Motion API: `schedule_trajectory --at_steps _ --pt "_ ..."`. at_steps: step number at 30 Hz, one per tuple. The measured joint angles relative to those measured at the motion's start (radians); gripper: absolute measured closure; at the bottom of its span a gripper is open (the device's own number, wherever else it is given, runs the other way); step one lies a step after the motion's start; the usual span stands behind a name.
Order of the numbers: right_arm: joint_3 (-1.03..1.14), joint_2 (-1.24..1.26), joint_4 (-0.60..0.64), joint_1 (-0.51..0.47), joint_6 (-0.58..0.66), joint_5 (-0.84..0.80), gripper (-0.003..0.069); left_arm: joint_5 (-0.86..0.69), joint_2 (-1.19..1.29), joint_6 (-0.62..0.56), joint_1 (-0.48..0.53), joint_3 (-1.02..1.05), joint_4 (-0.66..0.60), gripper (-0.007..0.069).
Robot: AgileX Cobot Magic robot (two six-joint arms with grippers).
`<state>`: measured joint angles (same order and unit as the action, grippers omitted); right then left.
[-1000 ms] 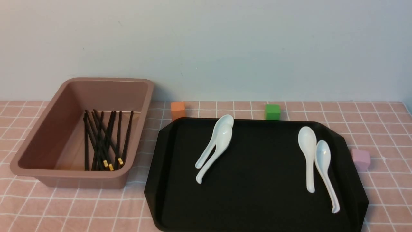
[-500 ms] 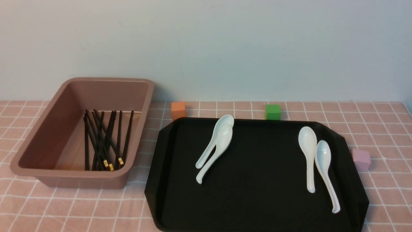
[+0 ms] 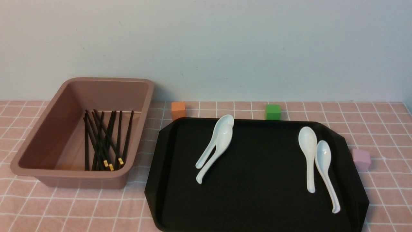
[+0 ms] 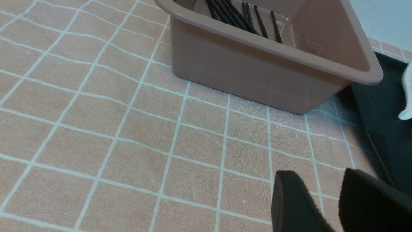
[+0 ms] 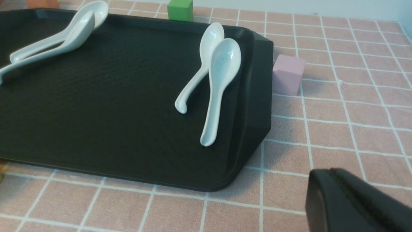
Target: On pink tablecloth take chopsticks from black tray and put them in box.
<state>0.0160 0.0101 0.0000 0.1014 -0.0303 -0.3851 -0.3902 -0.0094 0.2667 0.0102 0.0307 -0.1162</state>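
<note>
Several black chopsticks (image 3: 103, 138) with gold bands lie inside the brownish-pink box (image 3: 42, 129) at the left of the pink tablecloth (image 3: 80, 209). The black tray (image 3: 257, 180) to its right carries only white spoons; no chopsticks show on it. Neither gripper appears in the front view. My left gripper (image 4: 317, 175) hangs open and empty over the cloth, near the box (image 4: 257, 71) and the tray's corner (image 4: 386, 122); the chopsticks (image 4: 238, 16) show over the box rim. Beside the tray's right end (image 5: 254, 106), over the cloth, my right gripper (image 5: 325, 172) is shut on nothing.
Two pairs of white spoons (image 3: 215, 145) (image 3: 317, 161) lie on the tray. An orange cube (image 3: 178, 109) and a green cube (image 3: 272, 111) stand behind the tray. A pink cube (image 3: 360, 158) sits at its right side. A pale wall closes off the back.
</note>
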Motion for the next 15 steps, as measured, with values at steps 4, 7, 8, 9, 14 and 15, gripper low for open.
schedule_trajectory --at_steps 4,7,8,9,14,15 --pt "-0.001 0.0 0.0 0.0 0.0 -0.002 0.0657 0.0 0.0 0.0 0.0 0.0 0.0 0.0386" --pt "-0.001 0.0 0.0 0.0 0.0 -0.002 0.0656 0.0 0.0 0.0 0.0 0.0 0.0 0.0386" --pt "-0.001 0.0 0.0 0.0 0.0 -0.002 0.0656 0.0 0.0 0.0 0.0 0.0 0.0 0.0386" --pt "-0.001 0.0 0.0 0.0 0.0 -0.002 0.0655 0.0 0.0 0.0 0.0 0.0 0.0 0.0386" --pt "-0.001 0.0 0.0 0.0 0.0 -0.002 0.065 0.0 0.0 0.0 0.0 0.0 0.0 0.0386" --pt "-0.001 0.0 0.0 0.0 0.0 -0.002 0.0649 0.0 0.0 0.0 0.0 0.0 0.0 0.0386"
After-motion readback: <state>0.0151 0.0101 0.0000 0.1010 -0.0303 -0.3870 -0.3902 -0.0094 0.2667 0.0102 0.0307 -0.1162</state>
